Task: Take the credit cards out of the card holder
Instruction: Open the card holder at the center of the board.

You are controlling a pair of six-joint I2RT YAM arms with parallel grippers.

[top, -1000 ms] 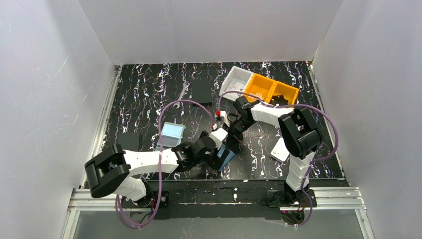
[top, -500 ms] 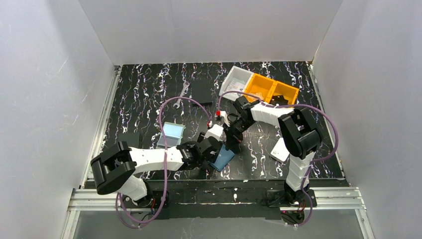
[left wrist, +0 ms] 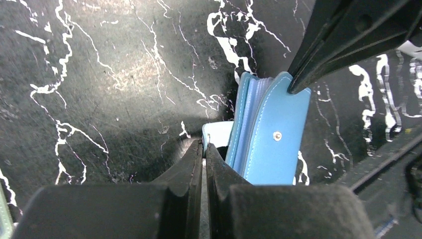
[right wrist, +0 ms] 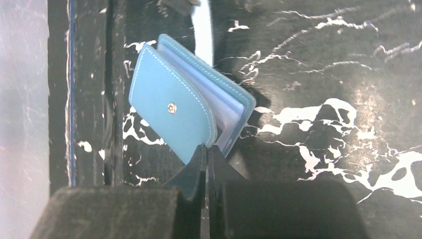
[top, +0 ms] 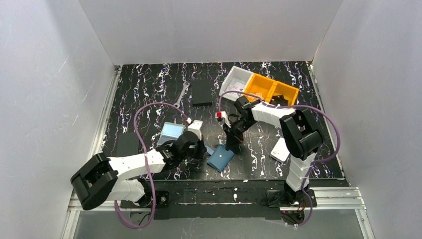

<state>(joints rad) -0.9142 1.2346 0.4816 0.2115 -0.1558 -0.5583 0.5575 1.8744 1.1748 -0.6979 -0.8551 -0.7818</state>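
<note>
Left gripper [left wrist: 204, 147] fingers pressed together on the corner of a pale credit card [left wrist: 219, 135], card sticking out of the blue card holder [left wrist: 271, 144], holder at lower centre of the overhead view, right gripper [right wrist: 207, 149] pinching the holder's flap, open pale case on the black marbled table [top: 149, 89], farther left.

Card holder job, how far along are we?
Done: no credit card lies out on the table yet. In hand: right fingers pinch the card holder flap; left fingers look shut on a card at its corner, partly inside. Left: pull it free, check remaining pockets.
</note>
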